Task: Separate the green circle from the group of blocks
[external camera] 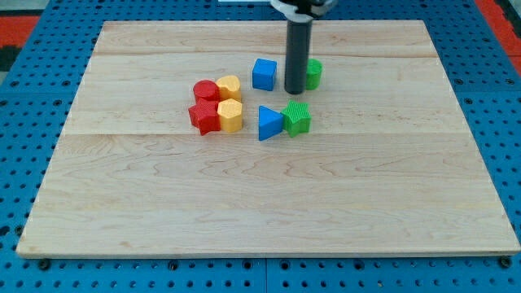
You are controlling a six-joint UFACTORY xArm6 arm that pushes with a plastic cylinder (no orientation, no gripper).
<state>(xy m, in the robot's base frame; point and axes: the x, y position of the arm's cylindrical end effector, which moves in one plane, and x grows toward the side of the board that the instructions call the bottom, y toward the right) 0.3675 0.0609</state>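
The green circle (313, 73) sits near the view's top centre, partly hidden behind my rod. My tip (294, 90) rests on the board just left of it, touching or nearly touching, between it and the blue cube (264, 74). Below lie a blue triangle (269, 123) and a green star-like block (297, 118), touching each other. To the left is a tight cluster: a red circle (205, 90), a yellow block (229, 87), a red star (204, 117) and a yellow hexagon-like block (231, 116).
The wooden board (269, 203) lies on a blue pegboard (24, 98). The rod comes down from the arm at the view's top centre (301, 6).
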